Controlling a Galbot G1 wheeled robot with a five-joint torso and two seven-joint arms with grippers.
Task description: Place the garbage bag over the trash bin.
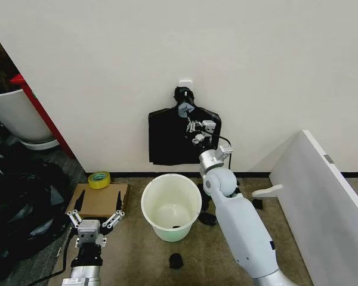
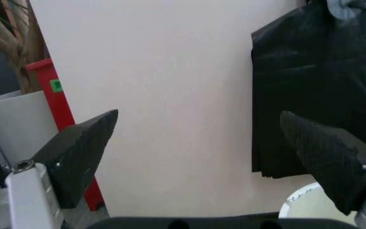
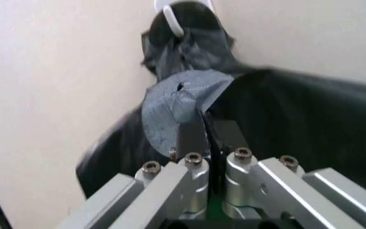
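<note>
To get one bag for the trash bin point(image 1: 171, 205), right gripper point(image 1: 194, 128) pinched tight on the hanging black bundle point(image 1: 167, 140) above it; left gripper point(image 1: 95, 221) spread wide beside it.

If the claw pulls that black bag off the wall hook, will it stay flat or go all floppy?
Probably floppy: the garbage bag hangs limp and crinkled from the hook. It looks thin, so likely very light. The right claw is shut on its glossy film, which may be slippery.
</note>
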